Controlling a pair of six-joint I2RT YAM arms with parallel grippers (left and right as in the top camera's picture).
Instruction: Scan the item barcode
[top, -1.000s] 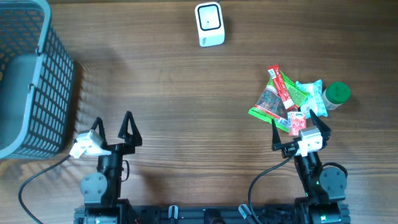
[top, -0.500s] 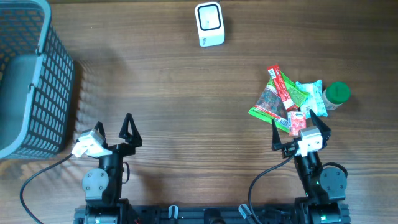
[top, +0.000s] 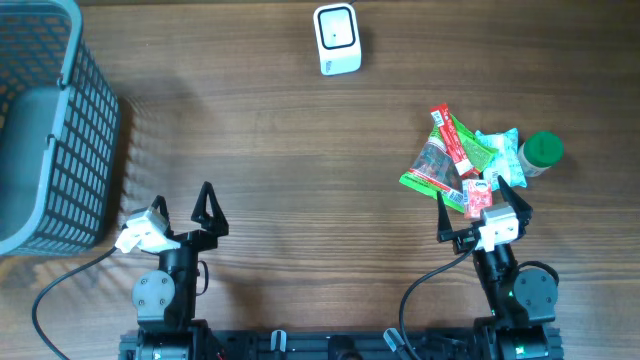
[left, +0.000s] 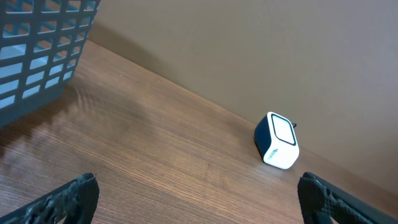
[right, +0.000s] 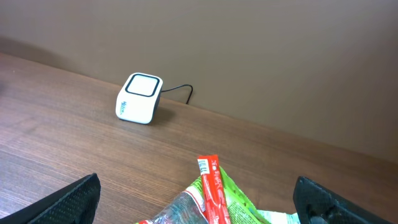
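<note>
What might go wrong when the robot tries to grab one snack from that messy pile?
The packets overlap, so the open right gripper might pinch two at once or drag neighbours along. The green-lidded bottle sits right beside the pile and could get knocked if bumped. The scanner is at the far edge of the table, so a loosely held packet might slip on the way there.

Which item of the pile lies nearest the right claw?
The red and white packet, lying just before the right claw; all others lie farther away.
</note>
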